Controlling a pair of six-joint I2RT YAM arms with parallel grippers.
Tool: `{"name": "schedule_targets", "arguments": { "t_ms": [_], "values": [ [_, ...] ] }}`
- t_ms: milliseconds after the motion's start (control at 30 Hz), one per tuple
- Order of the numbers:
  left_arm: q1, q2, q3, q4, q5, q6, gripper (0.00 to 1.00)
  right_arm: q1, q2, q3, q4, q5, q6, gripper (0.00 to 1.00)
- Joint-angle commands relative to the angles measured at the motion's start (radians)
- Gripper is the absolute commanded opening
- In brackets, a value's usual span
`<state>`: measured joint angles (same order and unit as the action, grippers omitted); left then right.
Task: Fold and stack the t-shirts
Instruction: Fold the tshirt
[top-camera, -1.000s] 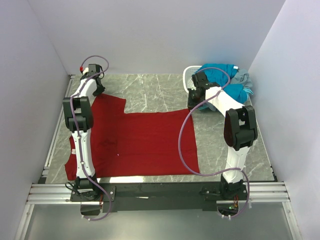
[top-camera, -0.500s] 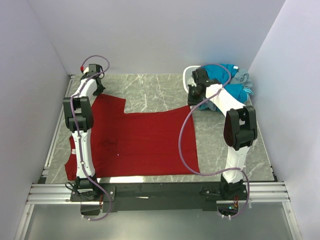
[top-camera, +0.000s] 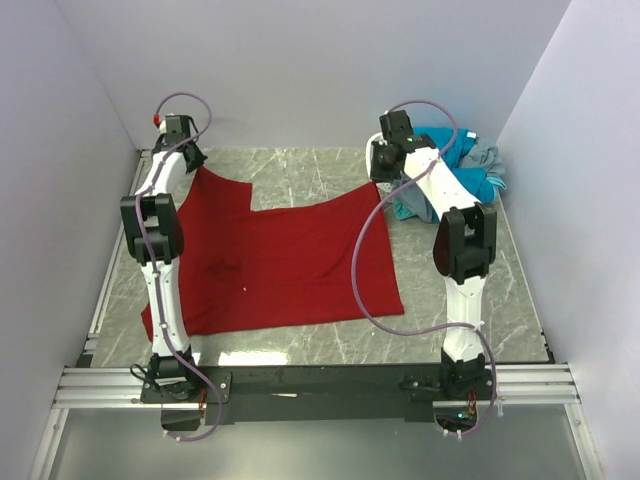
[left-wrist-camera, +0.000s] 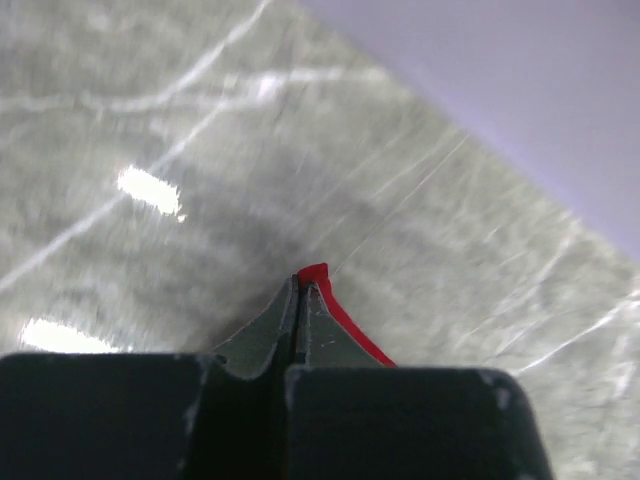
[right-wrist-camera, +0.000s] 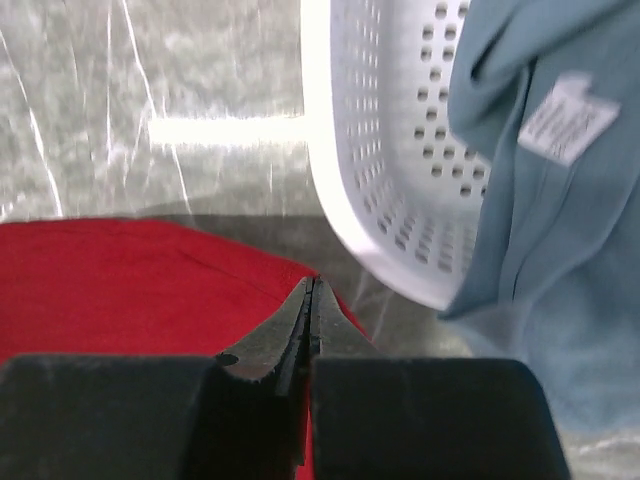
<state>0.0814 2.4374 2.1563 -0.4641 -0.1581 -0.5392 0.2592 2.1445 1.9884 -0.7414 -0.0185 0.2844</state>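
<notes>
A dark red t-shirt (top-camera: 270, 260) lies spread across the marble table. My left gripper (top-camera: 190, 160) is shut on its far left corner, a red edge (left-wrist-camera: 330, 300) showing at my fingertips. My right gripper (top-camera: 378, 175) is shut on its far right corner (right-wrist-camera: 150, 280), lifted slightly beside the basket. Teal-blue (top-camera: 450, 155) and grey (top-camera: 487, 158) t-shirts are piled in and over the white basket (right-wrist-camera: 370, 150) at the far right; a white label (right-wrist-camera: 565, 118) shows on the teal one.
The perforated white basket (top-camera: 378, 150) stands at the back right, close to my right gripper. Grey walls enclose the table on three sides. A metal rail (top-camera: 320, 378) runs along the near edge.
Both grippers moved toward the back wall, pulling the red shirt's far edge with them. The shirt slid away from the near edge and stretched out.
</notes>
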Motion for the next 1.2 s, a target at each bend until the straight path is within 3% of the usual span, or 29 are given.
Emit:
{"name": "schedule_targets", "arguments": {
  "t_ms": [0,200,400,600,700,900,1167],
  "values": [
    [0.024,-0.054,0.037,0.134,0.106,-0.010,0.00,-0.003,0.047,0.127,-0.049,0.040,-0.016,0.00],
    [0.049,-0.239,-0.160,0.312,0.202,-0.019,0.00,-0.006,0.029,0.125,-0.035,0.022,-0.016,0.00],
    [0.052,-0.464,-0.459,0.370,0.261,0.042,0.00,-0.005,-0.066,-0.022,0.019,-0.006,-0.027,0.00],
    [0.050,-0.714,-0.788,0.403,0.232,0.058,0.00,-0.005,-0.162,-0.206,0.068,-0.012,-0.030,0.00],
    [0.050,-0.819,-0.950,0.390,0.230,0.065,0.00,-0.006,-0.207,-0.287,0.086,-0.009,-0.027,0.00],
    [0.050,-0.991,-1.120,0.289,0.161,0.065,0.00,-0.006,-0.291,-0.416,0.122,-0.014,-0.017,0.00],
    [0.050,-1.216,-1.254,0.193,0.025,0.001,0.00,-0.006,-0.382,-0.517,0.120,-0.006,-0.005,0.00]
  ]
}}
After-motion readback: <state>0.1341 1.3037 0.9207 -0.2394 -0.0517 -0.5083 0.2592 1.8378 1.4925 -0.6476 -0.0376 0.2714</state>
